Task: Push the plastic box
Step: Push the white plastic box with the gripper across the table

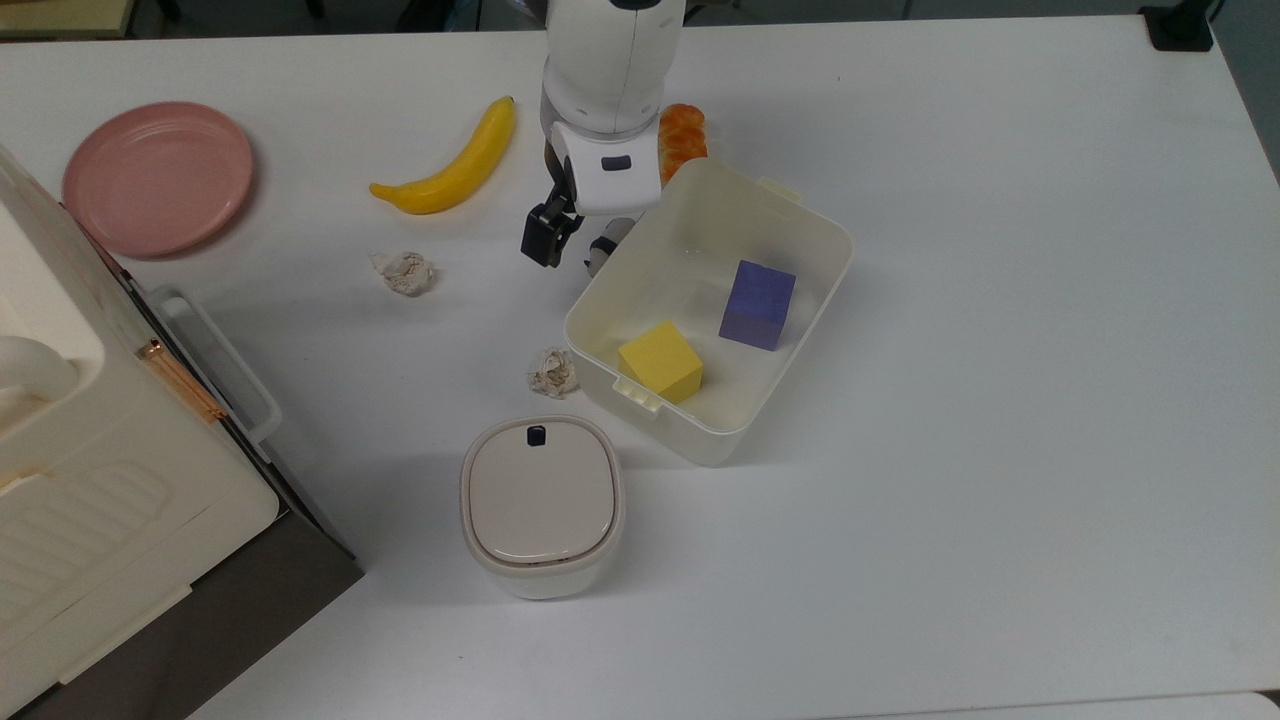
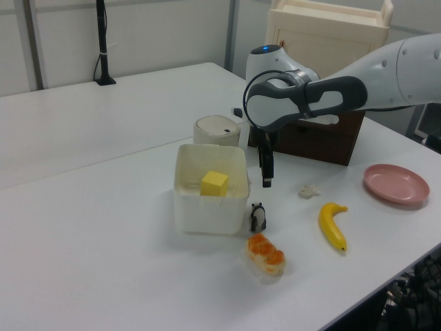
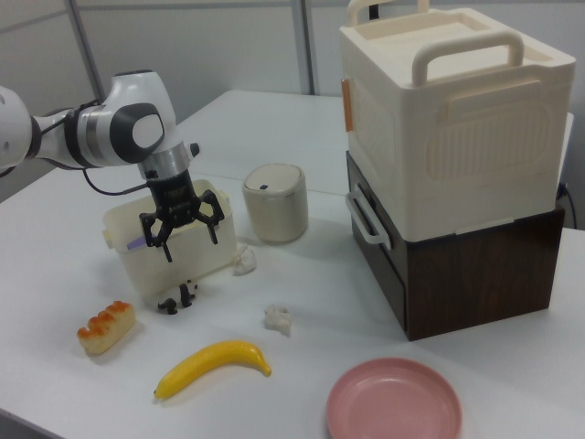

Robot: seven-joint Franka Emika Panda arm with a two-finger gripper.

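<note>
On the white counter (image 1: 1000, 400), the hand (image 1: 548, 240) hangs just beside the plastic box (image 1: 800, 215), which holds a yellow cube (image 1: 661, 362) and a purple cube (image 1: 757, 303).
</note>
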